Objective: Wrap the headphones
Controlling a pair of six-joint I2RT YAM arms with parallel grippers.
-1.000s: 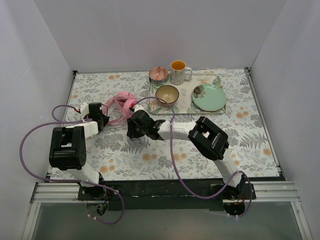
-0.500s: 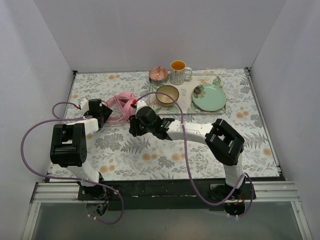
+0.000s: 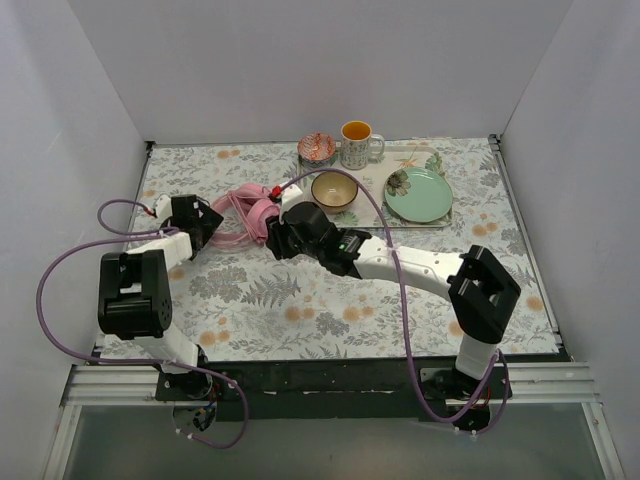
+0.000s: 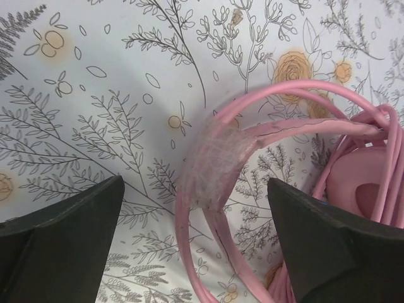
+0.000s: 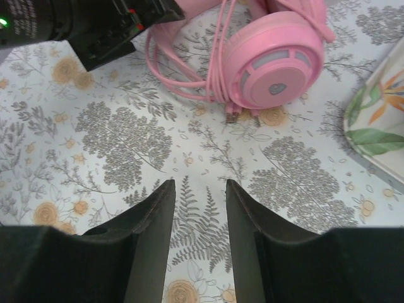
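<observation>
The pink headphones (image 3: 245,210) lie on the floral table left of the tray, with their thin cable (image 3: 232,238) looped beside them. In the right wrist view one round earcup (image 5: 274,60) lies flat with cable loops (image 5: 183,82) to its left. My left gripper (image 3: 205,222) stands wide open at the loops. In its own view the gripper (image 4: 196,183) straddles the cable (image 4: 189,233), where a fuzzy pink band (image 4: 218,158) binds the strands, and grips nothing. My right gripper (image 3: 275,235) (image 5: 199,183) hovers just short of the earcup, part open and empty.
A tray (image 3: 375,217) at the back holds a tan bowl (image 3: 334,189), a green plate (image 3: 418,194), a mug (image 3: 357,144) and a small pink bowl (image 3: 316,149). The tray's edge (image 5: 379,120) shows right of the earcup. Purple robot cables (image 3: 60,290) arc over both arms.
My left gripper has gone from shut to wide open, letting go of the cable. The right arm has lifted higher above the table.
</observation>
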